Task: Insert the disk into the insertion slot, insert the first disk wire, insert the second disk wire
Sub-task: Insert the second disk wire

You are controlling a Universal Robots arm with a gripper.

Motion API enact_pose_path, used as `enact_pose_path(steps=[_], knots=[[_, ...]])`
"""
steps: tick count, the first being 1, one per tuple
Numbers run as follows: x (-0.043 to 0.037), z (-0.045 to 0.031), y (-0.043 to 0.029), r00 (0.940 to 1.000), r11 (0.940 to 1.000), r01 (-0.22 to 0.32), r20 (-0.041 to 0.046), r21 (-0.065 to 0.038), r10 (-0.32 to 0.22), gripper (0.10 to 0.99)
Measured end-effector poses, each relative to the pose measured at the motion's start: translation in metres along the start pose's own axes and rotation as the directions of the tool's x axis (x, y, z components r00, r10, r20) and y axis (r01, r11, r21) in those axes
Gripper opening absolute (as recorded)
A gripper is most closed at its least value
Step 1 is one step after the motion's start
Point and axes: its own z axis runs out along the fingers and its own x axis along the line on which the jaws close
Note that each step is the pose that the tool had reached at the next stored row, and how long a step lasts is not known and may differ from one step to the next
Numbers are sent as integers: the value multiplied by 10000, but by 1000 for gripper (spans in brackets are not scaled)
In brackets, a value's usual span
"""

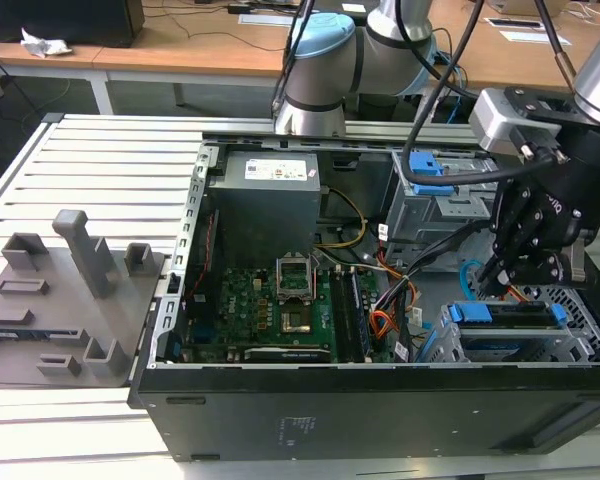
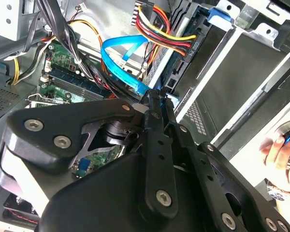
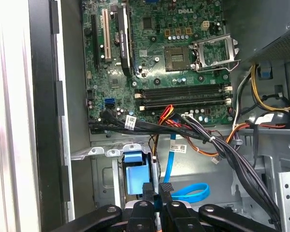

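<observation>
Item: disk, silver in its blue carrier, already seated in the grey perforated insertion slot at the exterior view's right. Gripper clenched on the dark plug of the second disk wire, a flat light-blue looping cable. We judge wire insertion under way; mating calls for exact plug alignment.

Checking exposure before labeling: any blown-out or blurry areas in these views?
First wrist view: the case wall is washed out white. Second wrist view: the gripper body up close looks soft, and a bright patch sits beside a hand. Exterior view: evenly lit.
</observation>
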Motion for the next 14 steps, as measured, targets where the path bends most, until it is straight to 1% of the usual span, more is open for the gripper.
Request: enact_pose_path(steps=[1,3,4,7,11,14], knots=[[-5,1,-37,10000,10000,-2,-1,0,2,165],[-10,2,-85,10000,10000,-1,1,0,1,165],[0,3,-102,10000,10000,-1,1,0,1,165],[36,24,-185,10000,10000,-2,1,-2,2,165],[55,44,-216,10000,10000,-2,2,-3,2,165],[57,78,-226,10000,10000,-1,8,-3,1,165]])
